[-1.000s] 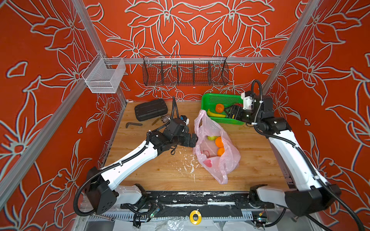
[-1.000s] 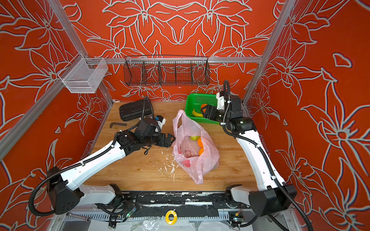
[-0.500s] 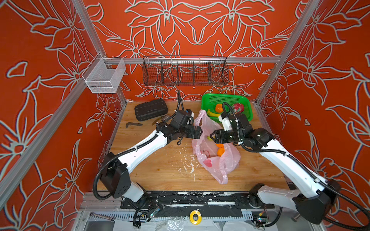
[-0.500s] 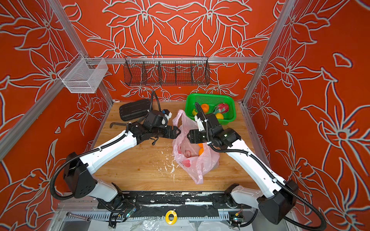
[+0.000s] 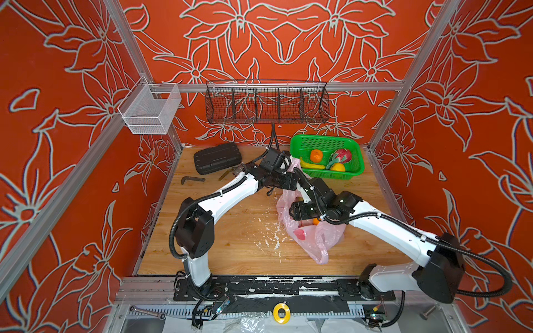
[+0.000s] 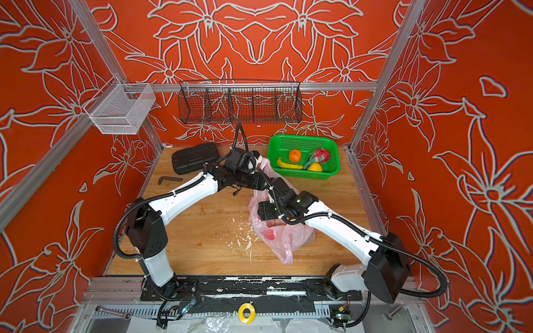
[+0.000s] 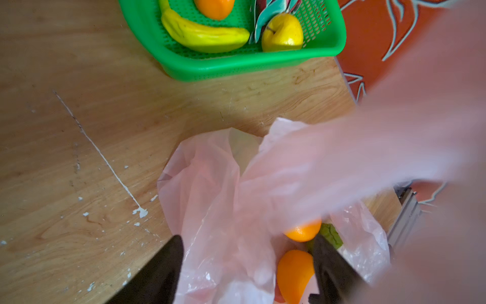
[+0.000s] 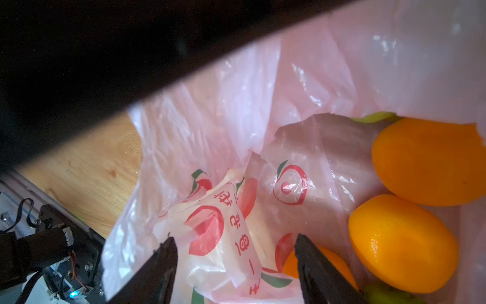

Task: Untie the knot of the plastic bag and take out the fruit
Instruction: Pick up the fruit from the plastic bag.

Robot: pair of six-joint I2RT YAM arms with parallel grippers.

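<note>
Since the thin translucent pink plastic bag [image 5: 314, 239] gapes with no knot showing, just beside the green perforated plastic basket [image 5: 331, 174], untying looks done; four fruits [image 5: 316, 155] lie in that basket, round oranges [image 8: 402, 237] remain bagged. Left pincer [image 7: 247, 242] spread astride film, right pincer [image 8: 235, 237] spread inside.

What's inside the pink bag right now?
Three oranges and bits of green fruit show inside the bag. Its folds cover anything deeper.
</note>
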